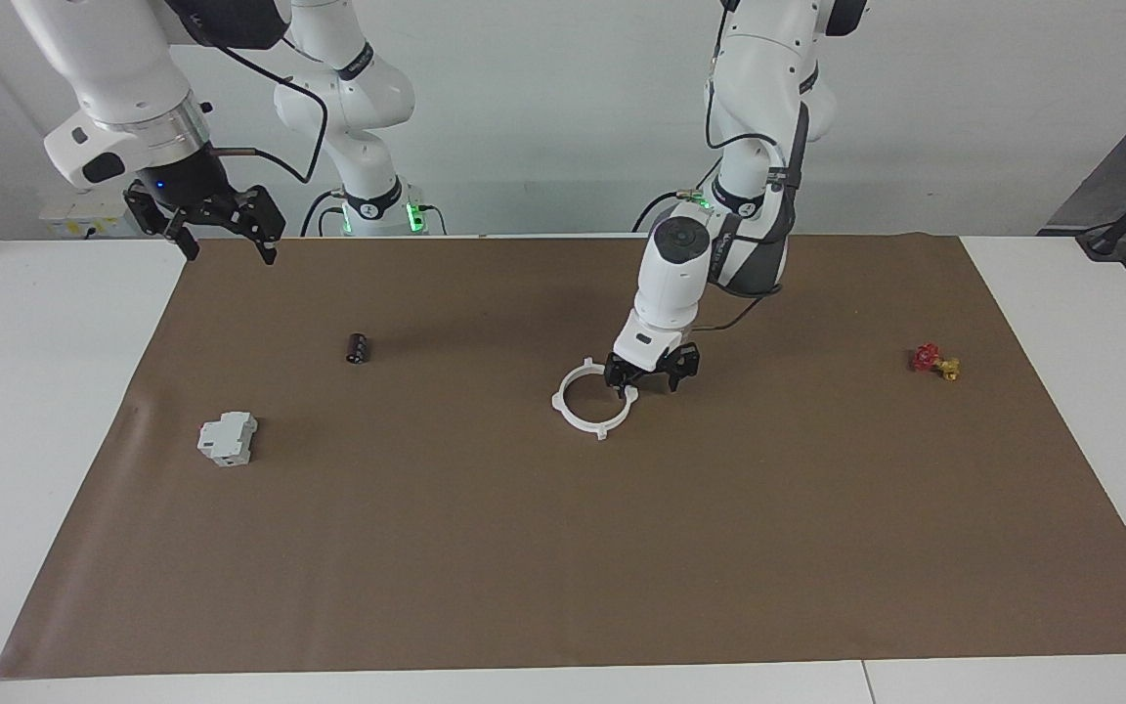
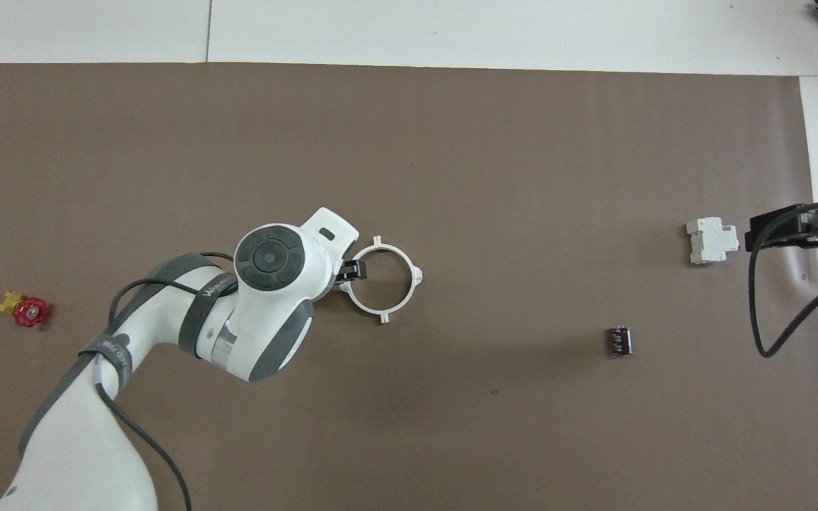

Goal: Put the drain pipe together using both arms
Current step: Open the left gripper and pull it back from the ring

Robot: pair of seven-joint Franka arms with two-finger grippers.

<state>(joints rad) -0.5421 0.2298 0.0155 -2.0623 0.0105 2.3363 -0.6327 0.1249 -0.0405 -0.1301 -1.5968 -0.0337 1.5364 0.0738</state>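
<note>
Only small lettering on the left arm's grey band (image 2: 214, 289) shows, too small to read

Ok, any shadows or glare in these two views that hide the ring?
Facing view: even light, only soft shadows under the left gripper; the drain pipe reads clearly. Overhead view: no glare; the left arm's wrist hides most of that gripper, not the ring.

A brown mat (image 1: 563, 548) covers most of the white table (image 1: 25, 391). Near the mat's edge at the right arm's end lie a grey-white boxy block (image 1: 227, 439) and a small black cylinder (image 1: 358, 348), well apart. Near the edge at the left arm's end sits a small red and yellow valve (image 1: 935, 362).
</note>
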